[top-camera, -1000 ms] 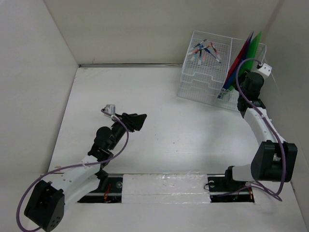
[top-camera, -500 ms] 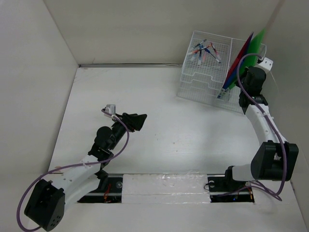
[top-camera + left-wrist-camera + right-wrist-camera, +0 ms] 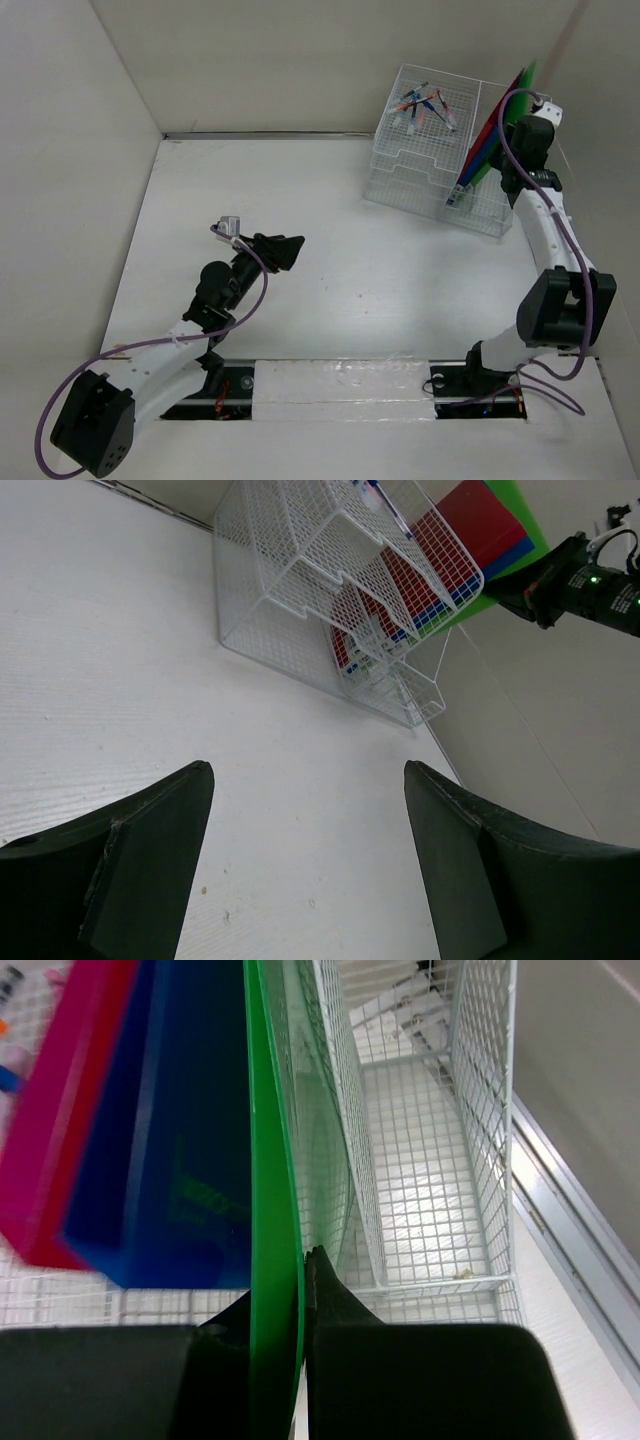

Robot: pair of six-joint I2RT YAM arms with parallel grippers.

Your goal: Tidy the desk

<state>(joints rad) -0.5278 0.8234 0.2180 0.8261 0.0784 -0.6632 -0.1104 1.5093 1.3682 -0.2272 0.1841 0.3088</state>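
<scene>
The white desk (image 3: 330, 250) carries a white wire-mesh rack (image 3: 430, 150) at its back right. Green (image 3: 510, 105), blue and red folders stand in the rack's right slot. My right gripper (image 3: 518, 130) is shut on the green folder (image 3: 272, 1210), holding it upright beside the blue folder (image 3: 170, 1140) and the red folder (image 3: 60, 1110). Several pens (image 3: 425, 103) lie in the rack's top tray. My left gripper (image 3: 285, 250) is open and empty over the middle left of the desk, its fingers (image 3: 150, 850) wide apart above bare tabletop.
Upright white panels (image 3: 60, 200) wall the desk at left, back and right. The rack also shows in the left wrist view (image 3: 330, 590), far ahead. A taped strip (image 3: 340, 385) runs along the near edge between the arm bases.
My right gripper has moved back and up along the rack with the green folder, which now stands more upright in the slot. The left arm has not moved.
</scene>
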